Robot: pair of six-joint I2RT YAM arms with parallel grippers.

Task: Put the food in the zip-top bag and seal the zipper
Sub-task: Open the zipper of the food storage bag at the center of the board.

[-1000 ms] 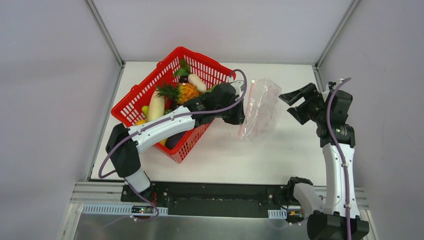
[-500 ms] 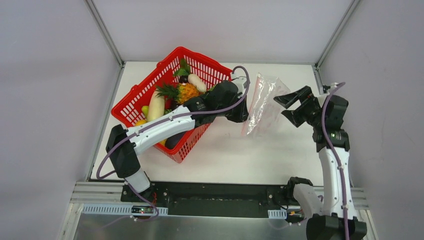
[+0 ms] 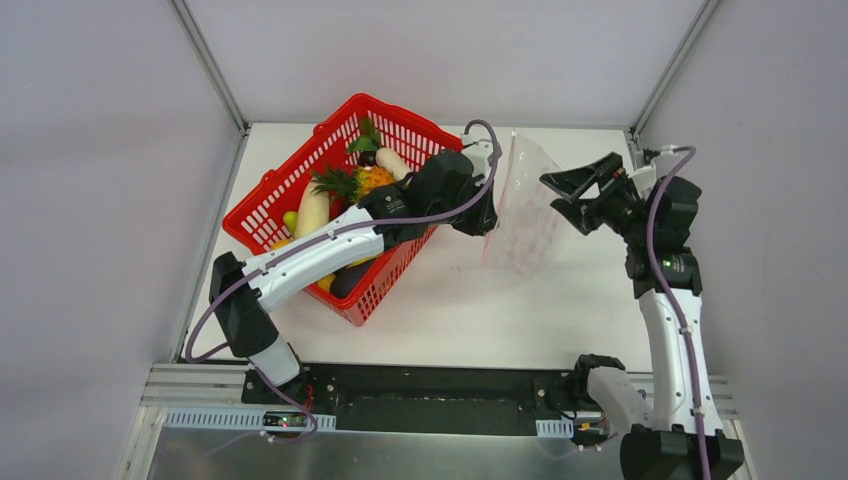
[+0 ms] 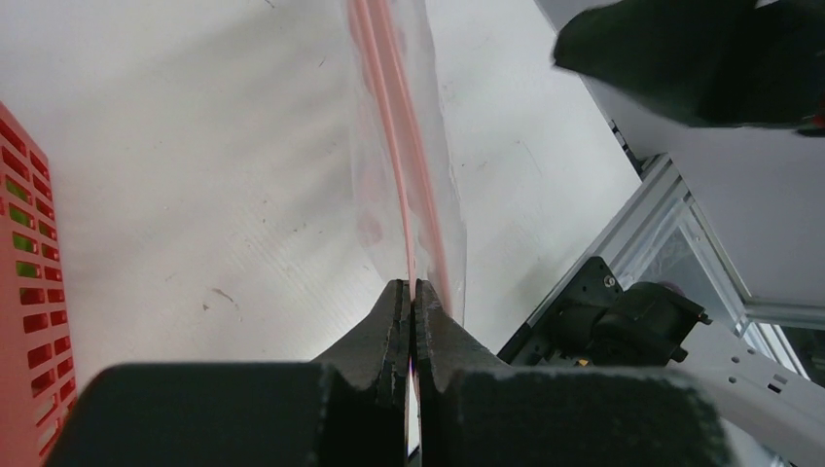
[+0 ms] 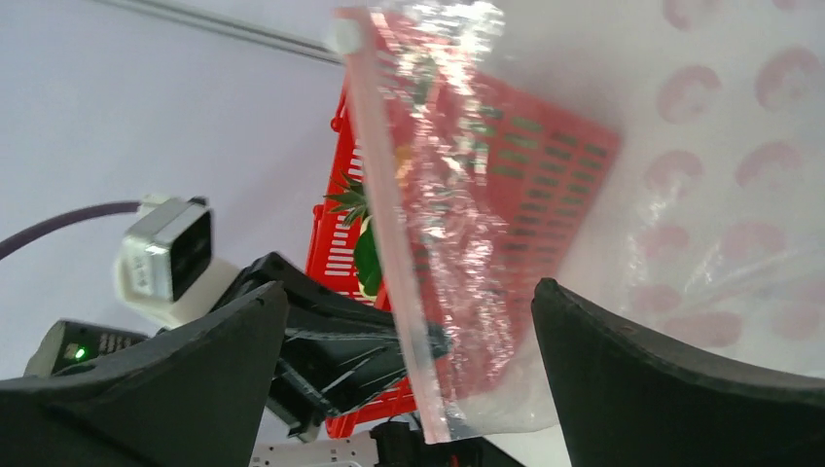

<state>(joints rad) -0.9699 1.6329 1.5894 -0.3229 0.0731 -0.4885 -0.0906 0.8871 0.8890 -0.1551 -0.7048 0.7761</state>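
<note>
Left hand (image 4: 411, 292) was clamped shut on the pink zipper (image 4: 394, 126), pinching the strip at one end. The zip-top bag (image 3: 525, 210) hung from that grip, clear of the bench (image 3: 450, 320), toward its far right corner. Our right hand (image 3: 560, 195) stood with its fingers wide apart and holding nothing. It sat just beside the bag on the right-edge side, and in its own view the strip ran between its fingers.

All the food we could see, the pineapple (image 3: 375, 183) and a white radish (image 3: 312, 212) among it, lay in the red basket (image 3: 385, 285) toward the far left corner. We saw none in the bag.

We judged the step to be getting the mouth open. The two pink lines ran close together, so it looked shut. Next the right hand would need to close on one lip only, then draw it away from the left.
</note>
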